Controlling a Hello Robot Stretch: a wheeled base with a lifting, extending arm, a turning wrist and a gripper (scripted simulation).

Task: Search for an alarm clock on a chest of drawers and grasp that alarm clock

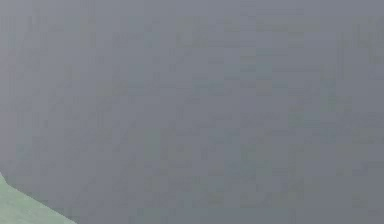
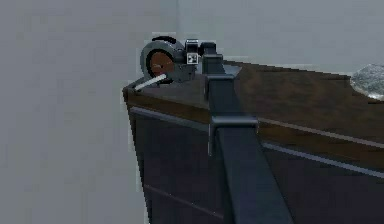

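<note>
In your arm side view the dark arm (image 2: 240,150) rises from 6 o'clock across the dark wooden chest of drawers (image 2: 185,170). Toward 11 o'clock, at the chest's top corner, the tool (image 2: 152,72) meets a round grey alarm clock (image 2: 158,58) with a reddish face; you cannot tell whether it holds anything. The marks on its white squares (image 2: 192,62) are too small to read. A grey lump (image 2: 370,80) lies at 3 o'clock. Your forward view faces a grey wall (image 1: 200,100).

Dark glossy wooden chest of drawers (image 2: 300,110)

A dark wooden chest of drawers (image 2: 300,100) stands beside plain grey walls (image 2: 60,100).
</note>
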